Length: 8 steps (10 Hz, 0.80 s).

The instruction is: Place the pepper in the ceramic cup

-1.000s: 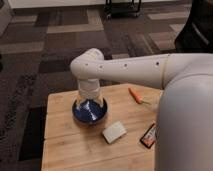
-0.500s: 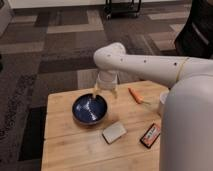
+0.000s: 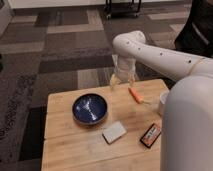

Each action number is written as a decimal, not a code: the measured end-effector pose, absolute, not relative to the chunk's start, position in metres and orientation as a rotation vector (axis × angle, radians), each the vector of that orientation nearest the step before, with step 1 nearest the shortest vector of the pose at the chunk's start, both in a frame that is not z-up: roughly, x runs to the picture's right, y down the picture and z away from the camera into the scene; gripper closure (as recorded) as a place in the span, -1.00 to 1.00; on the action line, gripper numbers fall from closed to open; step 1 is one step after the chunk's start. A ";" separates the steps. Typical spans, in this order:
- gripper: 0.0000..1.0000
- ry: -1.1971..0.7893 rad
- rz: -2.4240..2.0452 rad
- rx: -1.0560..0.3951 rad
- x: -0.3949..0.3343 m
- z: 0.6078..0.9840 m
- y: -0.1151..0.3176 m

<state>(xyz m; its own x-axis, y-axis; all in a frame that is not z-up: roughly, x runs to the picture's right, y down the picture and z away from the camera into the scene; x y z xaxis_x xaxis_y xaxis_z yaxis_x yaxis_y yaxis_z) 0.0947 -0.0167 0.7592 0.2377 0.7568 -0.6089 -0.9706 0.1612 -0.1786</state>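
- I am counting 1 pepper (image 3: pixel 135 95), 1 ceramic cup (image 3: pixel 162 101), 1 blue bowl (image 3: pixel 90 109), 1 pale flat block (image 3: pixel 114 132) and 1 red-and-black packet (image 3: pixel 150 135), all sitting on 1 wooden table (image 3: pixel 65 145).
- The pepper is lying flat near the table's far edge, right of the middle, with nothing gripping it.
- The ceramic cup is standing at the table's right edge, to the right of the pepper, and my own white arm (image 3: pixel 165 57) is partly hiding it.
- The bowl is sitting left of the table's middle; the block and the packet are lying nearer the front edge, with the packet towards the right.
- My gripper (image 3: pixel 122 80) is hanging over the table's far edge, just left of the pepper. Its 2 fingers (image 3: pixel 114 80) are standing spread and are pinching nothing.
- Compared with 1 second ago, my gripper is no longer hovering over the bowl, having swung right and towards the far edge. The 5 things are lying where they were.
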 end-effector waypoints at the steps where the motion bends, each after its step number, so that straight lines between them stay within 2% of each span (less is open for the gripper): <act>1: -0.30 0.425 1.286 -0.605 0.094 0.759 -0.017; 6: -0.30 0.434 1.307 -0.604 0.109 0.770 -0.018; 8: -0.30 0.416 1.304 -0.624 0.131 0.803 -0.022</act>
